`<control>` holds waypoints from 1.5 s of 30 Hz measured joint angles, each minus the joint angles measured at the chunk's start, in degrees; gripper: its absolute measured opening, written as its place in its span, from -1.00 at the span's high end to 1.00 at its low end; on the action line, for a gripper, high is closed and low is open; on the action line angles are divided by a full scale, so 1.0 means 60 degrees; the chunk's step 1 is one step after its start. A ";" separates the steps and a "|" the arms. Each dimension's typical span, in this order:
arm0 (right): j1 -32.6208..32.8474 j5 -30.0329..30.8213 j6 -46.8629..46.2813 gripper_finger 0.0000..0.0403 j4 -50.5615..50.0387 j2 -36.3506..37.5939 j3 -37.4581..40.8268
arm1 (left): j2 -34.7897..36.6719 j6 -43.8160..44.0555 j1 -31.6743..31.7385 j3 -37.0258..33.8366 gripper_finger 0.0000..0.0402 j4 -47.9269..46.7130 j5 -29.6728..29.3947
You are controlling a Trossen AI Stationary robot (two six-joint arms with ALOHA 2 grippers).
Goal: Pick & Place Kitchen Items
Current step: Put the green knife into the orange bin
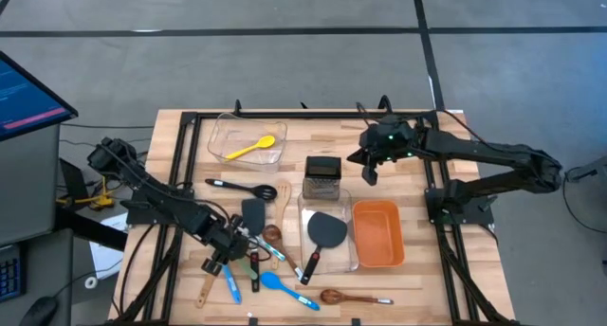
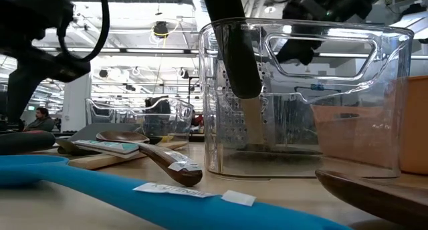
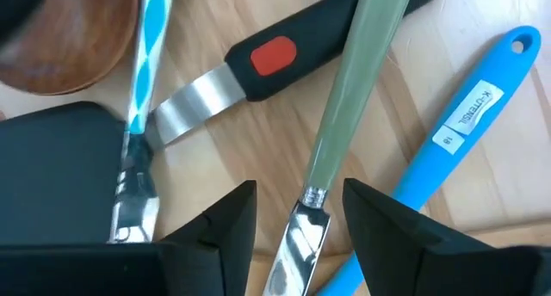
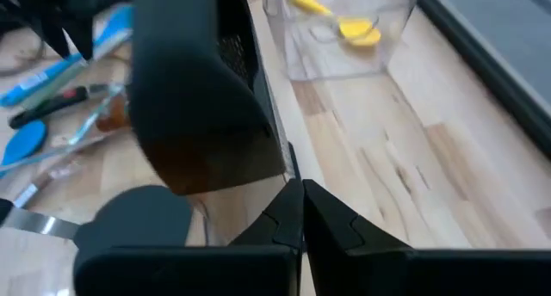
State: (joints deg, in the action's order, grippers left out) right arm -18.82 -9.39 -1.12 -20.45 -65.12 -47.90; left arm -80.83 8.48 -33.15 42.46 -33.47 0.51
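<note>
left fingers: left gripper (image 3: 297,223) has its fingers (image 3: 225,223) spread apart, straddling the neck of a green-handled utensil (image 3: 357,81), nothing clamped; low over the pile at the desk's near-left part
right fingers: right gripper (image 4: 297,212) pressed together, empty; it hangs above the far-right part of the desk (image 1: 303,127), beside the box grater (image 1: 323,174)
target, my guess: green-handled utensil, lying flat on the wood, metal shank (image 3: 297,236) running between the left fingers
handling: looks light, stiff and slim; the glazed handle and polished shank are probably slippery, and it lies flat so the fingers have to get right down to the desk
where to grip: at the ferrule or just up the handle, across the narrow width; the shank is thinner and may slide
neighbours: blue spoon handle (image 3: 469,128) just beside one finger, black-handled tool with a red button (image 3: 275,55) crosses under the green handle, black turner blade (image 3: 60,175) near the other finger
risk: a lift may drag the crossing tool or nudge the blue handle
other items: yellow spoon (image 1: 254,148) in the far clear tub (image 1: 220,136), black turner (image 1: 325,231) in the clear bin (image 1: 305,205), orange bin (image 1: 377,233) empty
open room: bare wood along the far edge and between tub and grater; near-left pile is crowded; desk edge is close to the pile on the near side
</note>
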 joint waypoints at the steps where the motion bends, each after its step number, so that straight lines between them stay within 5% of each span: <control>1: 0.0029 0.0000 0.0002 1.00 0.0000 0.0115 0.0000 | -0.0084 0.0048 -0.0025 -0.0057 0.21 0.0095 0.0127; 18: 0.0777 0.0016 0.0006 1.00 -0.0004 0.0950 0.0000 | -0.1277 0.0174 -0.0051 -0.0331 0.33 0.0882 0.0409; 30: 0.0884 0.0036 0.0002 1.00 -0.0004 0.0950 0.0000 | -0.0773 0.0724 -0.0054 -0.0369 0.90 0.1025 0.0467; 45: 0.0884 0.0036 0.0002 1.00 0.0002 0.0950 0.0000 | -0.0745 0.0593 -0.0032 0.0052 0.95 0.0826 0.0241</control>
State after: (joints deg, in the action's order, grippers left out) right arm -13.52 -9.17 -1.10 -20.43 -59.42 -47.90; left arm -85.31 12.03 -33.34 42.77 -28.51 1.96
